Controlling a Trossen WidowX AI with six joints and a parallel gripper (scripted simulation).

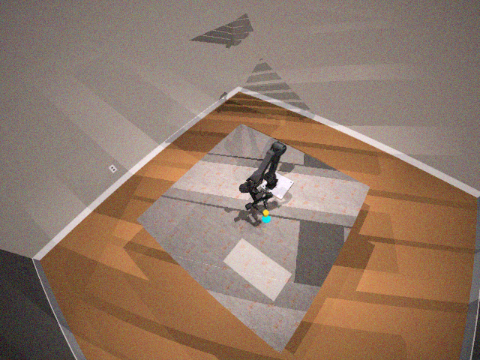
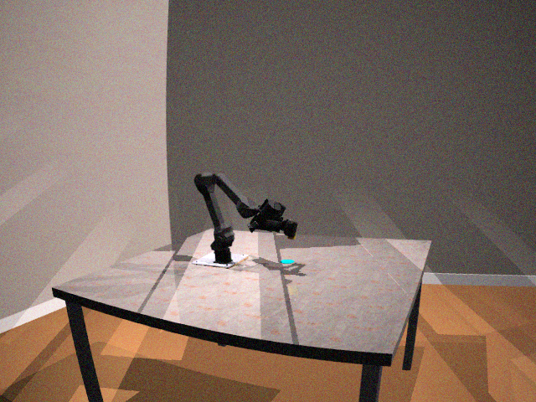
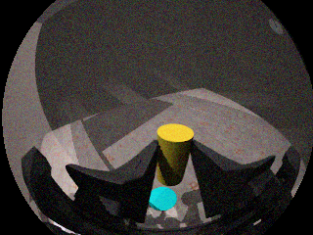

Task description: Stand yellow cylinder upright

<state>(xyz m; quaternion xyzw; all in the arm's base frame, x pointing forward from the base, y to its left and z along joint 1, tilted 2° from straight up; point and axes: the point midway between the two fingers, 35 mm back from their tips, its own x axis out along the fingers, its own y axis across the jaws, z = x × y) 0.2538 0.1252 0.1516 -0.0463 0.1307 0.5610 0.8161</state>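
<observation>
The cylinder (image 1: 265,212) (image 2: 294,237) (image 3: 174,147) is yellow, brighter on its end face, darker down its side. The circle (image 1: 265,219) (image 2: 287,261) (image 3: 162,199) is plain cyan. The arm (image 1: 265,166) (image 2: 213,210) and gripper (image 1: 259,205) (image 2: 291,229) (image 3: 174,144) are black; the base plate (image 1: 286,186) (image 2: 203,261) is white. The table (image 1: 217,232) (image 2: 224,302) (image 3: 235,129) is grey, flecked with orange, its edge black. The floor (image 1: 163,310) (image 2: 458,311) is orange-brown, banded darker.

Yellow cylinder (image 1: 265,212) (image 2: 291,237) (image 3: 173,156) above cyan circle (image 1: 265,219) (image 2: 287,261) (image 3: 162,198)
</observation>
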